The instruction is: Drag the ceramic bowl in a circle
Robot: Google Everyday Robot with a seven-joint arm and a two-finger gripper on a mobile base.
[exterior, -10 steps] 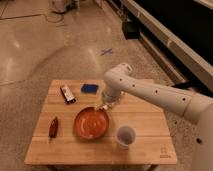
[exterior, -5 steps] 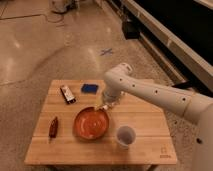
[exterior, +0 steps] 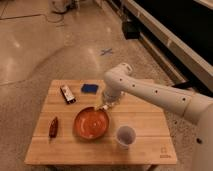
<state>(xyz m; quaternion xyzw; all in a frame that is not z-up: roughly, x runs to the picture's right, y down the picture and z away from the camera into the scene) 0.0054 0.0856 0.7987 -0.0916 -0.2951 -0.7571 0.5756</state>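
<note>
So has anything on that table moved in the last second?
Nothing visibly changed. The gripper still hangs at the far right rim of the ceramic bowl, and the bowl and the cup sit where they were.

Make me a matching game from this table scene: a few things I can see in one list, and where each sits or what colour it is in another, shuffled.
Things:
1. ceramic bowl
2. cup
3. blue flat item
4. gripper

Descriptions:
A. lies near the far edge of the table
B. hangs well above the table, by the bowl's far rim in the picture
C. orange-red, sits about mid-table
D. pale, stands beside the bowl toward the near edge

Pairs: 1-C, 2-D, 3-A, 4-B
</note>
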